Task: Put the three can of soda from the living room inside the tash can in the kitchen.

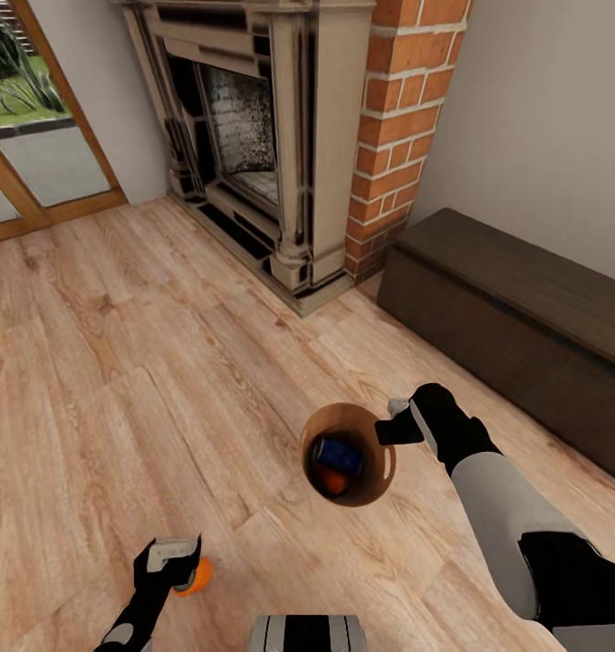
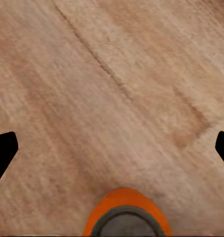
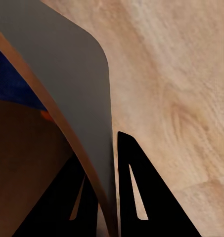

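Note:
My right gripper (image 1: pixel 396 426) is shut on the thin rim of the round light-brown trash can (image 1: pixel 386 466), holding it above the living room's wood-plank floor. Inside its dark brown hollow lie the blue can (image 1: pixel 336 453) and an orange can (image 1: pixel 334 482). In the right wrist view one finger sits inside the bin wall (image 3: pixel 77 89) and one outside, with the blue can (image 3: pixel 13 79) showing within. The other orange can (image 1: pixel 198 576) is at the lower left, beside my left gripper (image 1: pixel 174 563). The left wrist view has that can's top (image 2: pixel 125 215) low between the widely spread fingers (image 2: pixel 3 153).
A brick fireplace (image 1: pixel 253 136) stands ahead, with a long dark brown bench (image 1: pixel 515 317) along the wall to its right. Wood-framed glass doors (image 1: pixel 35 136) are at the far left. Bare plank floor (image 1: pixel 117 362) stretches between them and me.

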Motion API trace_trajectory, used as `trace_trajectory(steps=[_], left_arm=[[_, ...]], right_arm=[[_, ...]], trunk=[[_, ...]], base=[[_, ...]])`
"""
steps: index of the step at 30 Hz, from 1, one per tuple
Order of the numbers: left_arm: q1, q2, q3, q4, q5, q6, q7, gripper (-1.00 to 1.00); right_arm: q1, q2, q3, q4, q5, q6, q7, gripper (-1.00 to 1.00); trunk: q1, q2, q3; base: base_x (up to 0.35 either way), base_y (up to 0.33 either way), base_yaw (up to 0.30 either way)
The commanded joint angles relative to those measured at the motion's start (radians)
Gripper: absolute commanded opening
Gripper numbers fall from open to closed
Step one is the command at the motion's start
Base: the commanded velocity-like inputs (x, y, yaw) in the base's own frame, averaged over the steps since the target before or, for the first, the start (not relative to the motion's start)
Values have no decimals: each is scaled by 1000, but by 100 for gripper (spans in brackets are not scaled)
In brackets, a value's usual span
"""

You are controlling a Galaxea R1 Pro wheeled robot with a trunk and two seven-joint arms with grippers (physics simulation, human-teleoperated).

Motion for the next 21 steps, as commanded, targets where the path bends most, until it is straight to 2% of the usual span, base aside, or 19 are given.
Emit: trace_trajectory(steps=[1,6,12,21], left_arm=[[0,0,-10,16,-15,-12,24,100],[0,-1,-24,41,-39,-29,60,100],[0,-1,-29,45,-44,-33,65,100],[0,-1,-29,42,-43,-34,64,100]], right_arm=[[-1,0,-1,0,-32,4,3,-100],[-1,1,-1,1,-31,4,3,-100],[-1,1,-1,1,-31,4,3,-100],[-2,2,0,2,-31,4,-1,-100]], trunk=[[4,-7,-3],[23,-42,-19],[46,-84,-38],[46,-84,-38]], base=[[0,0,0],[0,0,0],[0,0,0],[0,0,0]])
